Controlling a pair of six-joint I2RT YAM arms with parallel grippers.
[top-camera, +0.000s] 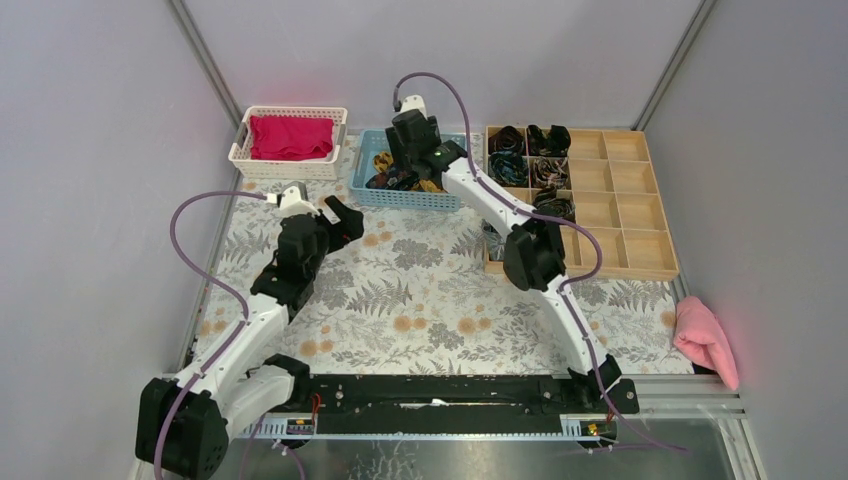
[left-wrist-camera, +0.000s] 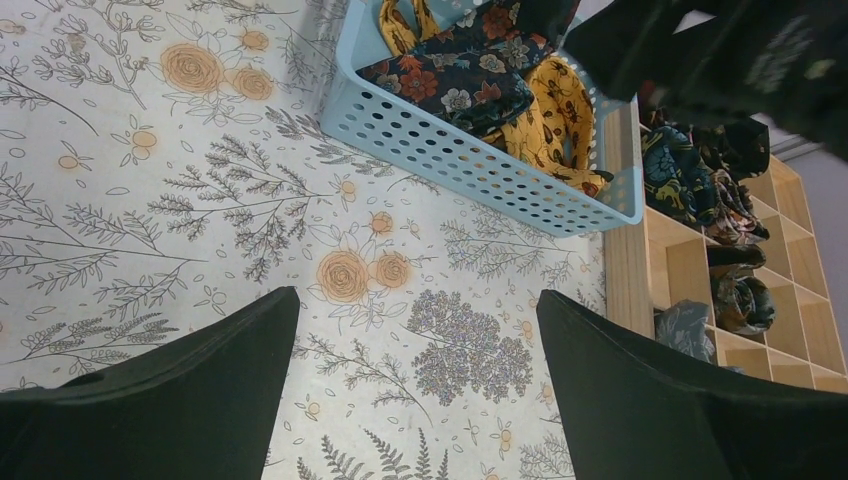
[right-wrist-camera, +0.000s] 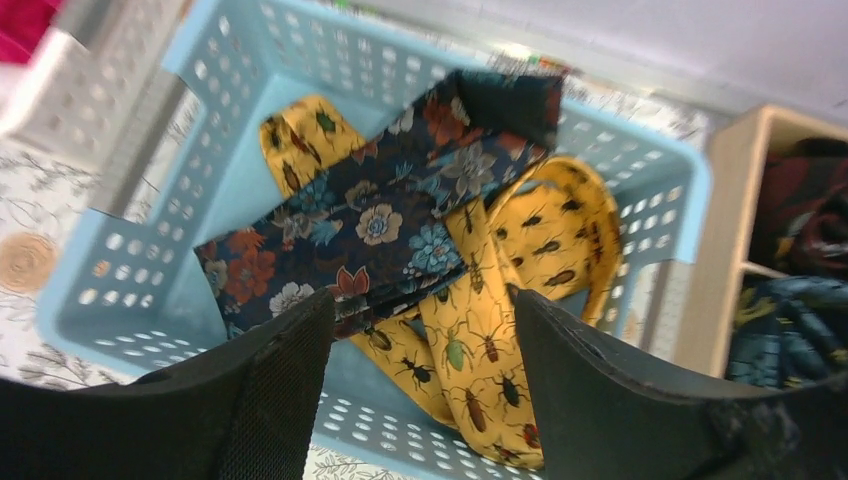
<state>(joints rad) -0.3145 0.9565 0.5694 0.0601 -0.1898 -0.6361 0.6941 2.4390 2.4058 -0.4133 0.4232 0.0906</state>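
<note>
Grippers both stand spread, holding nothing: the right gripper (right-wrist-camera: 420, 310), its arm stretched far out, hangs over the blue basket (right-wrist-camera: 140, 270), and the left gripper (left-wrist-camera: 415, 300) hovers over the flowery mat (left-wrist-camera: 150, 200) in front of the basket. In the basket, under the right gripper, lie a dark flower cloth (right-wrist-camera: 380, 220) and a yellow bug cloth (right-wrist-camera: 540, 240). Right of the basket a wooden tray (top-camera: 627, 180) holds rolled cloths (top-camera: 527, 160); left of it a white basket (top-camera: 290, 168) holds a red cloth (top-camera: 290, 137).
</note>
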